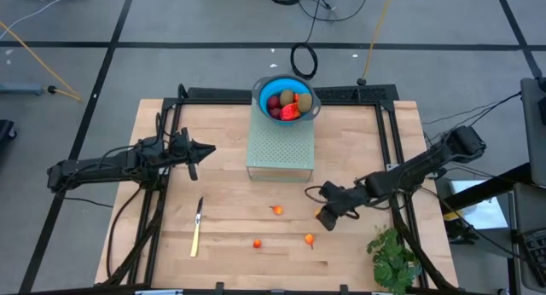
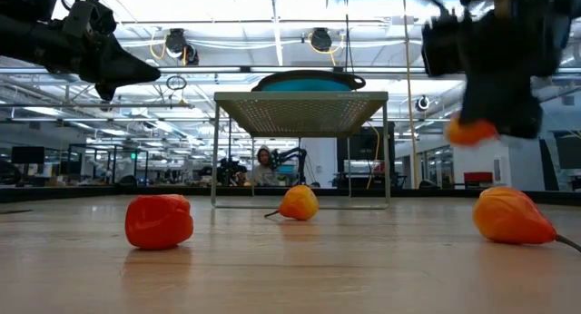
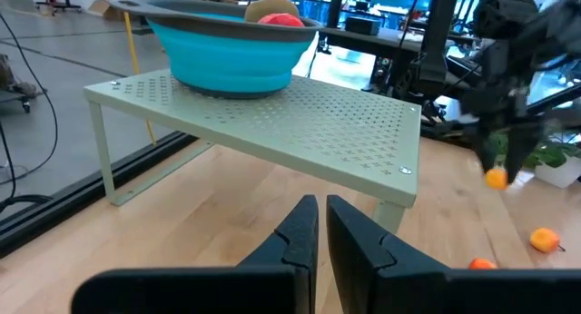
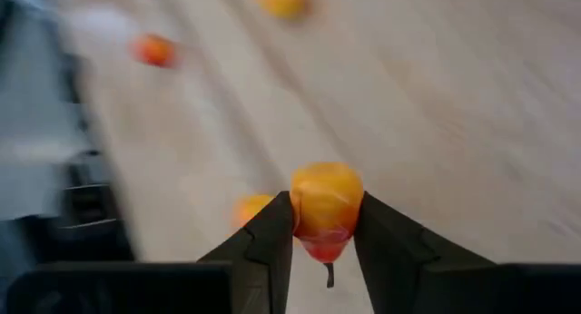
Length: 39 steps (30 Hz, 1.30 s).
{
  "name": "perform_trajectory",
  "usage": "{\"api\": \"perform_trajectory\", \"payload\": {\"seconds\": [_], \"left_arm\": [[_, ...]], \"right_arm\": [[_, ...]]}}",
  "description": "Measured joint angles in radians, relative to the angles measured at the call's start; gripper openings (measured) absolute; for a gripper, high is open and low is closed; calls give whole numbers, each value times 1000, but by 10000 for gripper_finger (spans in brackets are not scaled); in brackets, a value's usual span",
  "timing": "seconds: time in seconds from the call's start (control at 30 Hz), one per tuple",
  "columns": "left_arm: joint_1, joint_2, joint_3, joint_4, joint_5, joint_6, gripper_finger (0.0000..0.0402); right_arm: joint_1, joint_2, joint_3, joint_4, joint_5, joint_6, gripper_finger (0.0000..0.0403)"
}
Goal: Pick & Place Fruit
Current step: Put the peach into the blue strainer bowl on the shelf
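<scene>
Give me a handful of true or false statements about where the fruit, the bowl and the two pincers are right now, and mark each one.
1. The right pincer is shut on a small orange fruit. True.
2. The blue bowl sits directly on the wooden table. False: it stands on the perforated green rack.
3. Three small orange fruits lie on the table. True.
4. The left pincer holds the knife. False: it is shut on nothing and hangs above the table; the knife lies on the wood.
5. The bowl is empty. False: it holds red and brownish fruit pieces.
</scene>
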Motion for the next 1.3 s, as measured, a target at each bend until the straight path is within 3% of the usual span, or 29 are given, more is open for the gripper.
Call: {"api": "perform_trajectory", "payload": {"seconds": [0.4,0.83,1.3], "left_arm": [[0,0,0,-1,-2,5,26],[0,0,0,-1,-2,-1,26],[0,0,0,0,-1,-7,26]], "right_arm": [[-6,-191,1,372,-14,-218,96],[-6,-230,1,776,-17,-546,96],[-6,-230,1,849,-40,-636,96]]}}
